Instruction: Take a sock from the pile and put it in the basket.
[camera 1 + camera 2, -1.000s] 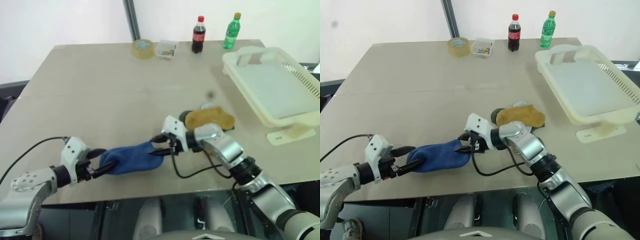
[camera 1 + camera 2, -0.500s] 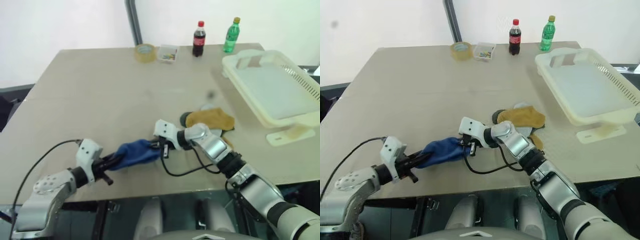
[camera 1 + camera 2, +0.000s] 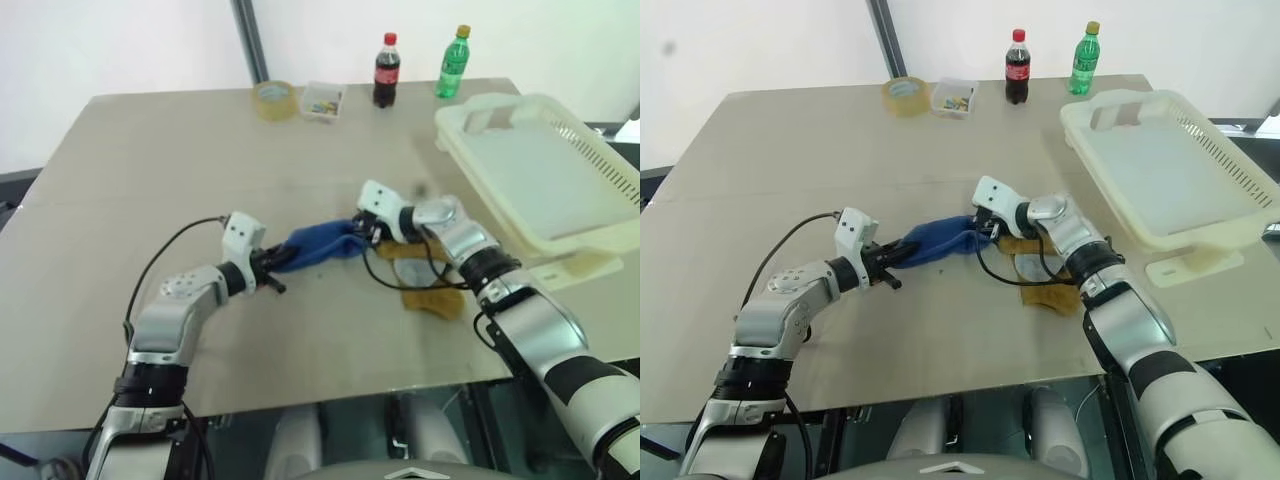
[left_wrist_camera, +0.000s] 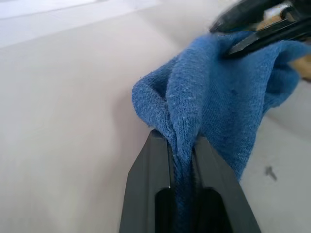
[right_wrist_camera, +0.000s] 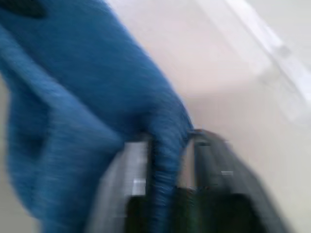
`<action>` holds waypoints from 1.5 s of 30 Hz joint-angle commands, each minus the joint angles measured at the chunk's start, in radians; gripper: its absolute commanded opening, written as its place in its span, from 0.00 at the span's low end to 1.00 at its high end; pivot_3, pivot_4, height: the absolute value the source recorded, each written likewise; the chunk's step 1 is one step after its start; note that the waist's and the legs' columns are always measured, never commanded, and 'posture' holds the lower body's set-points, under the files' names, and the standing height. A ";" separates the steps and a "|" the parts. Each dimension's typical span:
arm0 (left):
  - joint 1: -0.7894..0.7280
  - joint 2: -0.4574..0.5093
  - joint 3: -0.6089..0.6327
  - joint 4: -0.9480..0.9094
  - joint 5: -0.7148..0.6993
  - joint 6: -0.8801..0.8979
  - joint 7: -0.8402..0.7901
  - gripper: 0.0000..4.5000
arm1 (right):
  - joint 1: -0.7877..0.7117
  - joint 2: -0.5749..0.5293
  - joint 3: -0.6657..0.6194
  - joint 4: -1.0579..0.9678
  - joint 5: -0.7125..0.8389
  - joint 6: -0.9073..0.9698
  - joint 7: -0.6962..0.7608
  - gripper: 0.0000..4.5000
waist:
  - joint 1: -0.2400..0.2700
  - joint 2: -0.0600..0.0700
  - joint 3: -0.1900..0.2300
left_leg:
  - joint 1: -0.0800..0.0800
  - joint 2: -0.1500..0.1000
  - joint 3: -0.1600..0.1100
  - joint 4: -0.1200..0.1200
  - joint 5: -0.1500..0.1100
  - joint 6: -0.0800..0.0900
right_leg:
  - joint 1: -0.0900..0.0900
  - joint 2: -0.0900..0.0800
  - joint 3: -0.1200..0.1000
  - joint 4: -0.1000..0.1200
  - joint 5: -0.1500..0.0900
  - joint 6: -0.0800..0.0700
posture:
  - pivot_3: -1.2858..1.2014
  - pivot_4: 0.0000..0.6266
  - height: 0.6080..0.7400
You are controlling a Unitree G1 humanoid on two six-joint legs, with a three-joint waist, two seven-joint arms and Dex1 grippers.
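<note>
Blue sock [image 3: 318,244]: soft terry knit, light, limp, bunches wherever pinched. Judged no risk of breakage or slipping; the risk is sag and snagging, so best held by a thick fold, not a thin edge.

It hangs strung between my two grippers, just above the table [image 3: 150,160], near the middle.

My left gripper [image 3: 268,264] has its fingers [image 4: 150,174] nearly closed, a gathered fold of one end of the sock pinched between them. My right gripper [image 3: 368,232] clamps the other end the same way, its fingers [image 5: 206,165] held slightly apart by a bunched ridge of fabric.

Rest of the pile [image 3: 430,290] lies on the table under and just beside my right forearm; yellow sock plainly seen.

Basket [image 3: 600,225] sits at the table's right edge, apart from the sock, with nothing in it. Judged: transfer not yet done.
</note>
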 commanded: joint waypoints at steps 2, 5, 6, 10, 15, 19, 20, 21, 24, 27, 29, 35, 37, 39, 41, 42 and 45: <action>0.034 0.049 0.069 -0.047 -0.037 0.009 -0.024 0.37 | 0.079 -0.041 -0.038 -0.105 -0.001 -0.019 0.031 0.64 | 0.001 0.000 0.000 | 0.000 0.000 0.000 -0.001 0.000 0.000 | 0.000 0.000 0.000 -0.002 0.000 0.000 | 0.52 0.24 1.00; 0.054 0.071 0.111 -0.062 -0.067 0.017 -0.035 0.37 | 0.138 -0.062 -0.073 -0.249 0.033 0.044 0.059 0.64 | 0.003 0.000 0.001 | -0.001 0.000 0.000 -0.001 0.000 0.000 | 0.000 -0.001 -0.001 -0.003 0.000 0.000 | 0.52 0.24 1.00; 0.059 0.077 0.127 -0.067 -0.082 0.023 -0.038 0.37 | 0.161 -0.063 -0.089 -0.305 0.050 0.080 0.055 0.58 | 0.003 -0.001 0.001 | -0.002 0.000 0.000 -0.001 0.000 0.000 | 0.000 -0.001 -0.001 -0.003 0.000 0.000 | 0.52 0.24 1.00; 0.081 0.088 0.168 -0.084 -0.115 0.047 -0.032 0.38 | 0.246 -0.072 -0.107 -0.487 0.071 0.183 0.043 0.21 | 0.002 -0.001 0.002 | -0.001 0.000 -0.001 -0.001 0.000 0.000 | 0.000 -0.001 -0.002 -0.003 0.000 0.000 | 0.52 0.24 1.00; 0.068 0.086 0.157 -0.079 -0.118 0.057 -0.023 0.38 | 0.293 -0.078 -0.110 -0.613 0.087 0.236 0.038 0.01 | 0.002 -0.002 0.002 | -0.001 0.001 -0.001 0.000 0.000 0.000 | 0.000 0.000 -0.002 -0.002 -0.002 0.003 | 0.52 0.24 1.00; 0.030 0.077 0.177 -0.061 -0.149 0.086 -0.014 0.38 | 0.285 -0.065 -0.108 -0.620 0.082 0.241 0.006 0.01 | 0.002 -0.002 0.003 | -0.001 0.001 -0.001 0.001 0.000 0.000 | 0.000 0.000 -0.002 -0.002 -0.001 0.003 | 0.52 0.24 1.00; 0.020 0.083 0.178 -0.053 -0.152 0.093 -0.017 0.38 | 0.276 -0.055 -0.110 -0.612 0.087 0.252 -0.001 0.01 | 0.002 -0.003 0.003 | -0.001 0.001 -0.001 0.001 0.000 0.000 | 0.000 0.000 -0.002 -0.002 -0.001 0.002 | 0.52 0.24 1.00; 0.014 0.093 0.172 -0.043 -0.147 0.094 -0.020 0.38 | 0.268 -0.047 -0.103 -0.596 0.082 0.250 -0.004 0.01 | 0.002 -0.003 0.003 | -0.001 0.001 -0.001 0.001 0.000 0.000 | 0.000 0.000 -0.002 -0.002 -0.001 0.001 | 0.52 0.24 1.00; 0.005 0.100 0.175 -0.026 -0.150 0.107 -0.017 0.38 | 0.255 -0.022 -0.082 -0.528 0.062 0.236 -0.012 0.01 | 0.000 -0.003 0.003 | -0.001 0.001 0.000 0.000 0.000 0.000 | 0.000 0.000 -0.001 -0.002 0.000 0.000 | 0.52 0.24 1.00; 0.019 0.107 0.197 -0.034 -0.163 0.125 -0.013 0.38 | 0.251 -0.009 -0.057 -0.459 0.026 0.197 -0.025 0.01 | 0.000 -0.004 0.004 | -0.001 0.001 -0.001 0.000 0.000 0.000 | 0.000 0.000 -0.001 -0.002 0.000 0.000 | 0.52 0.24 1.00; 0.039 0.114 0.230 -0.048 -0.182 0.115 -0.033 0.43 | 0.243 -0.008 -0.068 -0.453 0.023 0.192 -0.031 0.00 | 0.000 -0.005 0.004 | -0.001 0.001 -0.001 0.000 0.000 0.000 | 0.000 0.000 -0.001 -0.002 0.000 0.000 | 0.52 0.24 1.00; 0.076 0.129 0.246 -0.065 -0.184 0.100 -0.035 0.95 | 0.262 -0.034 -0.091 -0.523 0.033 0.201 -0.025 0.00 | 0.001 -0.006 0.005 | -0.001 0.001 -0.001 0.000 0.000 0.000 | 0.000 0.000 -0.001 -0.002 0.000 0.000 | 0.52 0.24 1.00; 0.082 0.116 0.239 -0.074 -0.185 0.093 -0.026 0.99 | 0.278 -0.040 -0.094 -0.547 0.057 0.213 0.007 0.00 | 0.004 -0.007 0.006 | -0.001 0.001 0.000 0.001 0.000 0.000 | 0.000 0.000 -0.001 -0.002 0.000 0.000 | 0.52 0.24 1.00; 0.087 0.109 0.233 -0.075 -0.182 0.087 -0.022 1.00 | 0.289 -0.042 -0.099 -0.567 0.072 0.223 0.021 0.18 | 0.003 -0.007 0.006 | -0.001 0.001 0.000 0.001 0.000 0.000 | 0.000 0.000 -0.001 -0.002 0.000 0.000 | 0.52 0.24 1.00; 0.092 0.106 0.227 -0.071 -0.181 0.081 -0.031 1.00 | 0.302 -0.042 -0.107 -0.605 0.068 0.221 -0.008 0.38 | 0.002 -0.007 0.006 | -0.001 0.001 -0.001 0.001 0.000 0.000 | 0.000 0.000 -0.001 -0.002 0.000 0.000 | 0.52 0.24 1.00; 0.094 0.105 0.225 -0.069 -0.181 0.078 -0.033 1.00 | 0.310 -0.043 -0.112 -0.630 0.079 0.230 -0.004 0.42 | 0.002 -0.007 0.006 | -0.001 0.001 0.000 0.001 0.000 0.000 | 0.000 0.000 -0.001 -0.002 0.000 0.000 | 0.52 0.24 1.00; 0.093 0.109 0.223 -0.059 -0.182 0.073 -0.035 1.00 | 0.332 -0.045 -0.132 -0.710 0.127 0.257 0.012 0.42 | 0.002 -0.007 0.006 | -0.001 0.001 0.000 0.001 0.000 0.000 | 0.000 0.000 -0.001 -0.002 0.000 0.000 | 0.52 0.24 1.00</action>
